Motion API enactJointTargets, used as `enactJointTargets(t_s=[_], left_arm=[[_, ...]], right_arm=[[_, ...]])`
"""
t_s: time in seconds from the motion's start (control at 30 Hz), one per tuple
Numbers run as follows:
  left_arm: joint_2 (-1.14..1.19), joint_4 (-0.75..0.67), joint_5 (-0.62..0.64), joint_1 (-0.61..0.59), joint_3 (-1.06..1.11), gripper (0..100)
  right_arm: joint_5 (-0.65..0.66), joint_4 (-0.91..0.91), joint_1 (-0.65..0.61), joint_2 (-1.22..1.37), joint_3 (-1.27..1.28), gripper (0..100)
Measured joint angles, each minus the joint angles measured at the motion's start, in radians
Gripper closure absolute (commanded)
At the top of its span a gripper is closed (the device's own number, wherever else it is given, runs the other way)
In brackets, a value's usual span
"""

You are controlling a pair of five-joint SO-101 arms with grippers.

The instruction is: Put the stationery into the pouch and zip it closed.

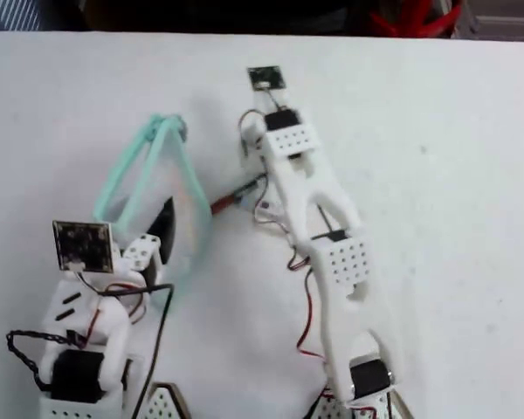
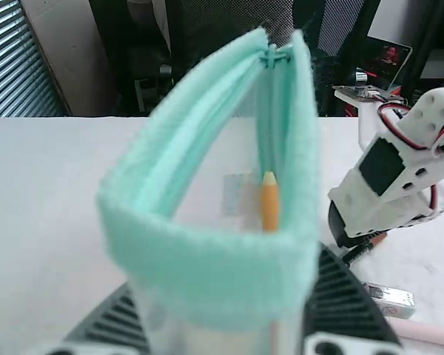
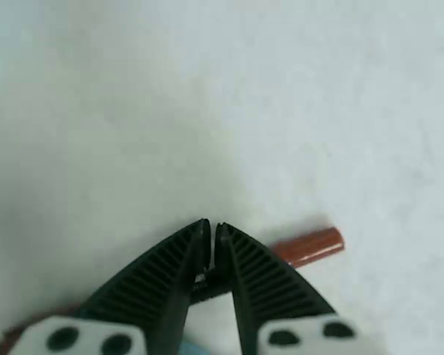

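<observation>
- Left gripper is clamped onto the near end of the mint-green pouch, one black finger on each side of the fabric band.
- The pouch stands on the white table with its mouth gaping wide, and the two zip edges run away from the gripper to meet at the far tip.
- Look inside and there's a yellow pencil lying along the bottom, close to one wall.
- Over to the right gripper, which is down at the table, its fingertips pinched almost together above a red pen.
- The pen runs crosswise under those fingers (one brownish-red end pokes out past one finger, and a sliver shows beyond the other).
- From above, pen and right gripper sit just beside the pouch, on the side facing the right arm; I cannot tell whether the pen's tip touches the fabric.
- A small white item lies flat on the table near the right gripper, outside the pouch.
</observation>
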Motion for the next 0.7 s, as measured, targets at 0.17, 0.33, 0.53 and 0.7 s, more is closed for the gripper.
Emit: enactJointTargets(t_s=[0.17, 0.33, 0.53, 0.7], left_arm=[[0.0, 0.0, 0.0, 0.0, 0.0, 80], [0.0, 0.0, 0.0, 0.0, 0.0, 80], [0.0, 0.0, 0.0, 0.0, 0.0, 80], [0.0, 0.0, 0.0, 0.0, 0.0, 80]], right_arm=[[0.311, 0.285, -0.002, 0.0, -0.115, 98.1], [0.532, 0.382, -0.029, -0.006, -0.281, 98.1], [0.695, 0.387, -0.118, -0.021, -0.334, 78.6], [0.783, 0.387, -0.183, 0.026, -0.31, 68.0]])
